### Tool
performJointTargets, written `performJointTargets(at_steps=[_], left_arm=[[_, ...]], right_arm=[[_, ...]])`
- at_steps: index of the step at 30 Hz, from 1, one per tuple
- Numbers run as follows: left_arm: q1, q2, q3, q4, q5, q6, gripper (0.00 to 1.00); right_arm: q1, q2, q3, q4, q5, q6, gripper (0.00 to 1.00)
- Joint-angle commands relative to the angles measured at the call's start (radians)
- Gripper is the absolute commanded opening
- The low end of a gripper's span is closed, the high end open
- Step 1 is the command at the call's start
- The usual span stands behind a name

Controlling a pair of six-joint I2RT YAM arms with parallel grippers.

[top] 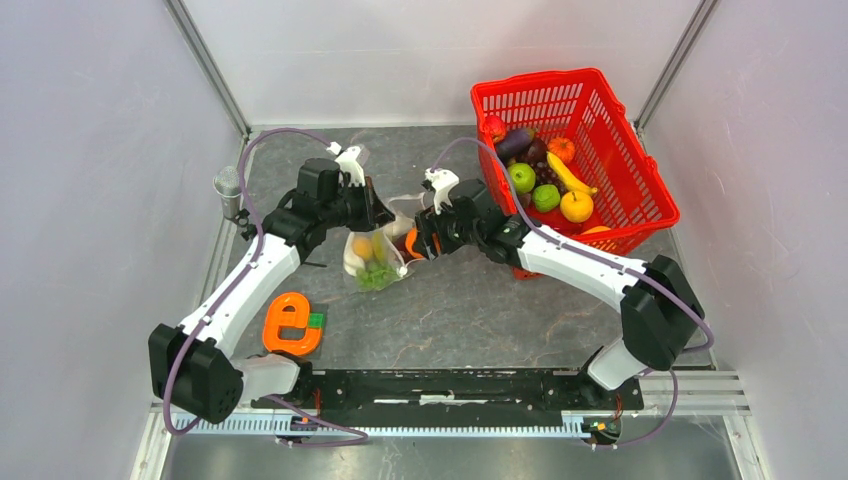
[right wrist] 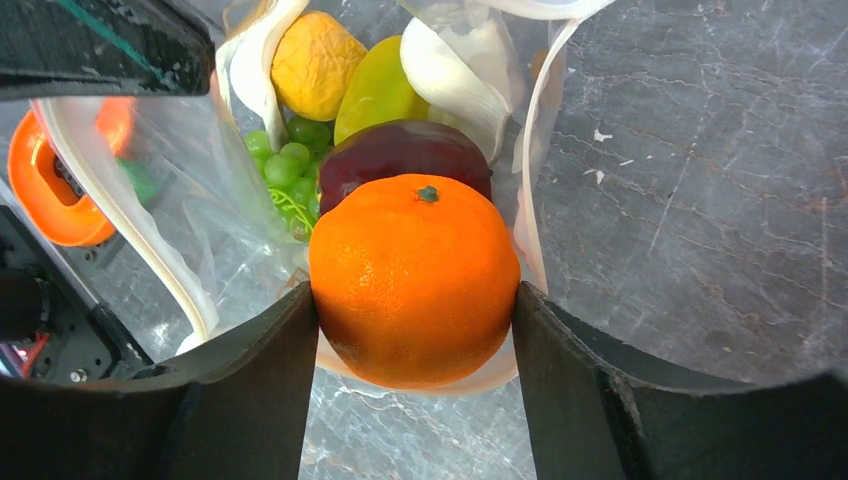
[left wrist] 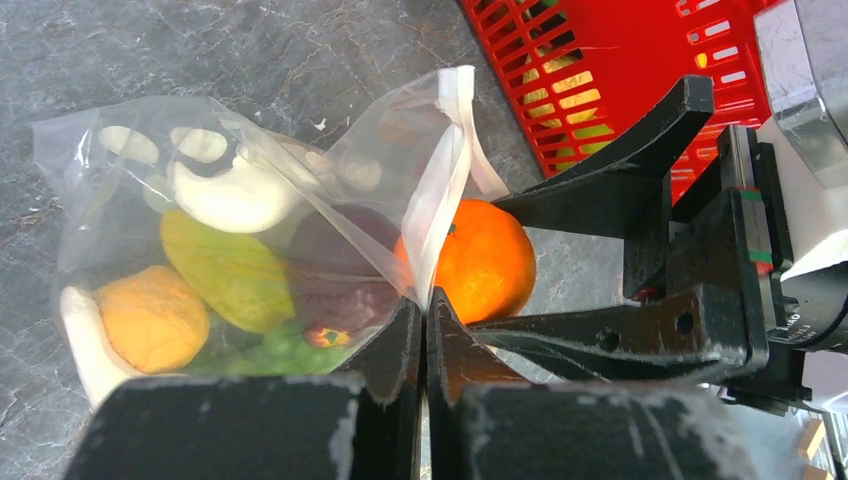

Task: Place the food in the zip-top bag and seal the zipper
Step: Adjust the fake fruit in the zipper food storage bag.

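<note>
The clear zip-top bag (top: 375, 262) lies mid-table with its mouth toward the basket. It holds several food toys: a yellow-orange fruit (right wrist: 313, 65), green grapes (right wrist: 285, 165), a yellow-green piece (left wrist: 230, 270) and a purple one (right wrist: 400, 150). My left gripper (left wrist: 427, 300) is shut on the bag's mouth edge, pinching the whitish zipper (left wrist: 440, 190) strip and holding it up. My right gripper (right wrist: 415, 300) is shut on an orange toy fruit (right wrist: 415, 275), with a finger against each side. The orange sits right at the open mouth, over the lower lip.
The red mesh basket (top: 620, 150) at the back right holds more toy fruits and vegetables. A flat orange e-shaped toy (top: 288, 325) lies near the left arm. A grey cylinder (top: 229, 185) stands at the left edge. Both arms meet over the bag.
</note>
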Motion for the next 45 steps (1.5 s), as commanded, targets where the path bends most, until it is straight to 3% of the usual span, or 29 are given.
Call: performJointTargets(at_steps=[1,7,16,20,26,30,33,38,42,45], left_arm=[[0.002,-0.036,-0.001,0.072,0.025,-0.056,0.02],[0.001,-0.035,-0.004,0.073,0.022,-0.055,0.02],[0.002,-0.036,0.006,0.074,0.045,-0.062,0.02],[0.001,-0.051,0.024,0.043,0.032,-0.048,0.02],[0.001,-0.068,0.042,0.040,0.017,-0.046,0.02],[0.001,-0.067,0.048,0.054,0.019,-0.052,0.02],[0.002,-0.073,0.046,0.070,0.016,-0.058,0.02],[0.002,-0.101,0.026,0.098,0.000,-0.062,0.03],[0.001,-0.101,0.021,0.088,-0.007,-0.057,0.03],[0.001,-0.091,0.013,0.098,0.005,-0.064,0.03]], right_arm=[[0.007,0.007,0.046,0.093,-0.025,0.030,0.62],[0.010,-0.006,0.044,0.153,-0.087,0.049,0.50],[0.013,0.046,0.004,0.369,-0.070,0.097,0.52],[0.014,0.077,-0.009,0.395,-0.019,0.037,0.62],[0.016,-0.004,-0.105,0.501,-0.137,-0.043,0.90],[0.015,-0.116,-0.160,0.537,-0.151,-0.075,0.96],[0.014,-0.181,-0.184,0.546,-0.146,-0.084,0.95],[0.009,-0.225,-0.163,0.481,-0.135,-0.103,0.74],[0.008,-0.326,-0.171,0.461,-0.047,-0.142,0.77],[0.006,-0.398,-0.129,0.365,0.173,-0.192,0.82]])
